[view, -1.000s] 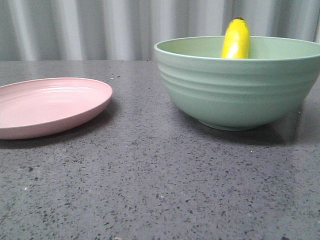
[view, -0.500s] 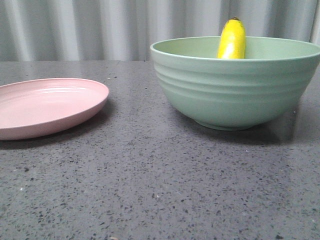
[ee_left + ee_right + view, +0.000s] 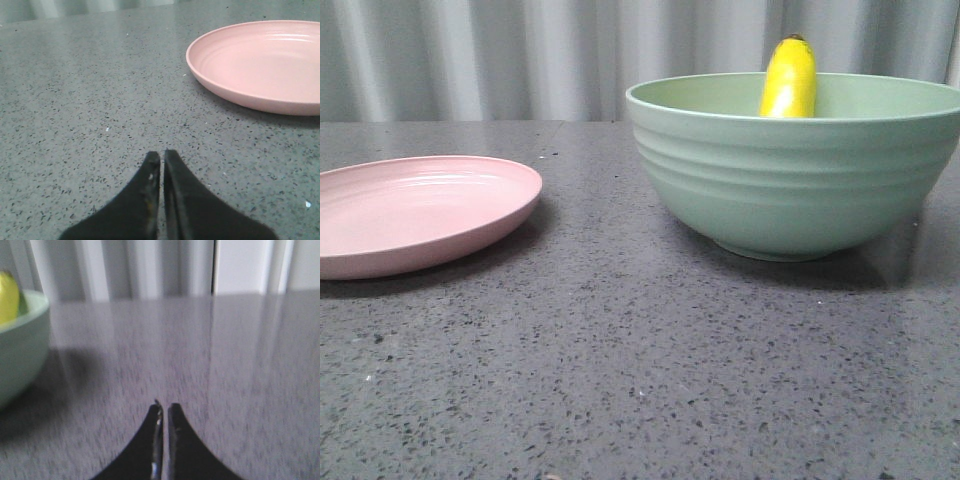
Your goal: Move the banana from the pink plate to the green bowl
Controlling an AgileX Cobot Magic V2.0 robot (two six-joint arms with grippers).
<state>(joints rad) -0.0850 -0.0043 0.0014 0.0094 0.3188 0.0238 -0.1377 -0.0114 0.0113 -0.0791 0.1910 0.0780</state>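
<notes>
The yellow banana stands inside the green bowl at the right of the front view, its dark end sticking up above the far rim. The pink plate lies bare at the left. In the left wrist view my left gripper is shut and empty over the table, with the pink plate a short way ahead of it. In the right wrist view my right gripper is shut and empty over the table, well apart from the green bowl and the banana. Neither gripper shows in the front view.
The dark speckled tabletop stretches in front of the plate and bowl. A grey pleated curtain hangs behind the table's far edge.
The whole front view shifts slightly left, then back right. The banana stays in the bowl and the plate stays bare.
</notes>
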